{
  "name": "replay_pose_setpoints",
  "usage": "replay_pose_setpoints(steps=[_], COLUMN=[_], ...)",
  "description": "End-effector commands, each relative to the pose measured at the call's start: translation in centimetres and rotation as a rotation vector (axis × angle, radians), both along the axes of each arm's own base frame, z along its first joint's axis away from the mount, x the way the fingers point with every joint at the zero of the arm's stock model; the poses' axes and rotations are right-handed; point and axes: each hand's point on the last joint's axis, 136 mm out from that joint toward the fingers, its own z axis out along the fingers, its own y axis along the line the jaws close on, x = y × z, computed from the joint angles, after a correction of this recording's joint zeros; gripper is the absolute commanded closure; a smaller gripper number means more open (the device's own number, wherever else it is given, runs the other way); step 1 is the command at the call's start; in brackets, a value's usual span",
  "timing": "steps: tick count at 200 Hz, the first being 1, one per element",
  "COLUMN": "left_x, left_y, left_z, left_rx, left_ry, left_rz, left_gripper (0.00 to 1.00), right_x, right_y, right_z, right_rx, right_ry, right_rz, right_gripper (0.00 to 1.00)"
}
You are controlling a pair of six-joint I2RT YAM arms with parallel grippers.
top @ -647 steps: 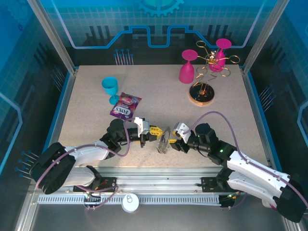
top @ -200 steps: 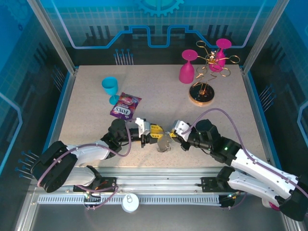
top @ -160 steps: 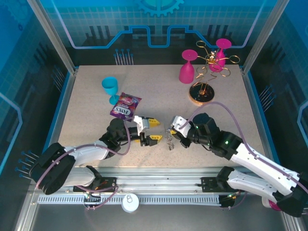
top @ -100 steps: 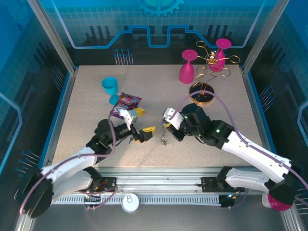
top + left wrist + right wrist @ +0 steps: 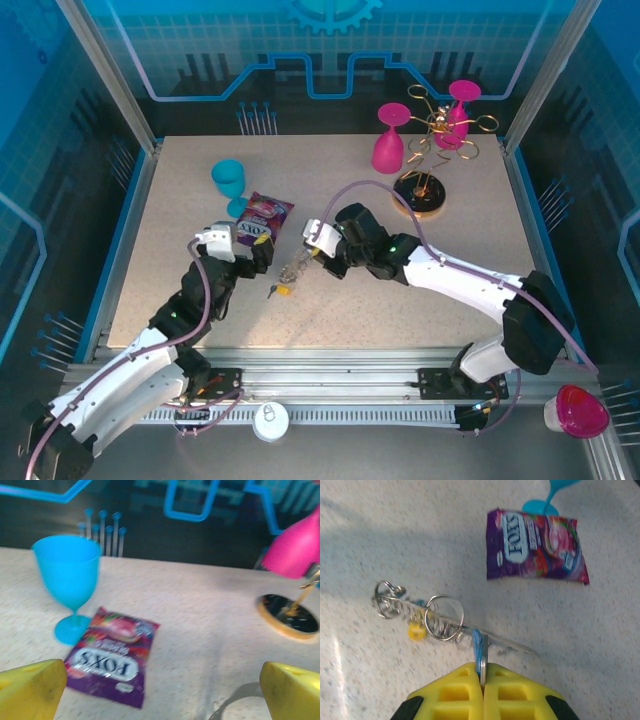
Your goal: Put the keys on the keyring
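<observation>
Currently right gripper is clamped on the keyring, blue key pinched alongside, low over the table near the Fox's candy packet. Yellow-headed key lies just beside the wire; threaded or not, cannot tell. Left gripper is splayed, empty. Likely light, springy, slippery: grip the bare wire.
</observation>
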Motion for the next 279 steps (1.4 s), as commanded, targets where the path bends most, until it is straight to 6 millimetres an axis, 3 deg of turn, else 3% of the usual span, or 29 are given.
replay_pose_setpoints(steps=[1, 40, 95, 140, 191, 232, 260, 279], left_x=[0.0, 0.8, 1.4, 1.0, 0.3, 0.6, 1.0, 1.2], left_y=[2.5, 2.7, 4.2, 5.1, 6.2, 6.5, 6.9, 7.2], left_z=[-0.2, -1.6, -3.9, -4.2, -3.9, -3.8, -3.9, -4.1], left_rx=[0.012, 0.040, 0.102, 0.112, 0.135, 0.156, 0.193, 0.205], left_ry=[0.030, 0.033, 0.045, 0.019, 0.015, 0.007, 0.016, 0.025], left_rz=[0.132, 0.144, 0.191, 0.215, 0.243, 0.256, 0.269, 0.275], left_gripper=[0.00, 0.01, 0.01, 0.01, 0.01, 0.01, 0.01, 0.01], right_x=[0.4, -0.6, -1.5, -1.9, -2.2, -2.3, -1.3, 0.5], right_y=[-3.4, -9.7, -15.2, -18.4, -21.4, -24.9, -25.4, -24.8], right_z=[-1.8, -6.0, -9.6, -12.3, -12.6, -12.5, -10.1, -6.5], right_rx=[-0.099, -0.337, -0.589, -0.749, -0.879, -0.980, -0.878, -0.644], right_ry=[-0.036, -0.046, -0.059, -0.017, -0.003, 0.027, 0.031, 0.013], right_rz=[-0.009, -0.026, -0.001, 0.006, -0.034, -0.148, -0.280, -0.444], right_gripper=[1.00, 1.00, 1.00, 0.98, 0.87, 0.58, 0.53, 0.50])
